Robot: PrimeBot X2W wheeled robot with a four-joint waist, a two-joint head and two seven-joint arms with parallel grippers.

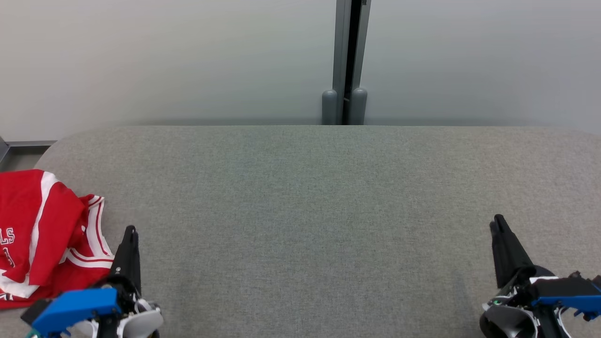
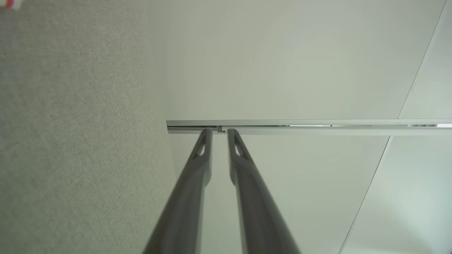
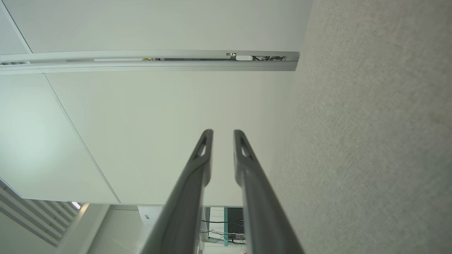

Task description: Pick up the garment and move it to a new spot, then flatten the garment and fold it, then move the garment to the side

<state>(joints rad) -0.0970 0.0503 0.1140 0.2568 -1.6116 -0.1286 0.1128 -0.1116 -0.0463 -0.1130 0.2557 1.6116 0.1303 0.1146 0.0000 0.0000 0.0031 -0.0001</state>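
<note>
Head view: high over the near edge, facing forward and down across the grey table (image 1: pixel 300 211) to the white wall (image 1: pixel 164 56). Wrist views: low over the table, rolled sideways, looking along the left gripper (image 2: pixel 219 135) and right gripper (image 3: pixel 223 135) toward that wall. All three share the wall's metal joint (image 1: pixel 345 61).

Red garment (image 1: pixel 61 220), grey worktop (image 1: pixel 310 211)
White stripes and lettering mark the red; the grey is plain, finely flecked.

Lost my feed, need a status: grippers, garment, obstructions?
Left gripper slightly open, empty. Right gripper slightly open, empty. Red jersey rumpled at left of grey padded surface, beside left gripper, unheld. Nothing blocking.
</note>
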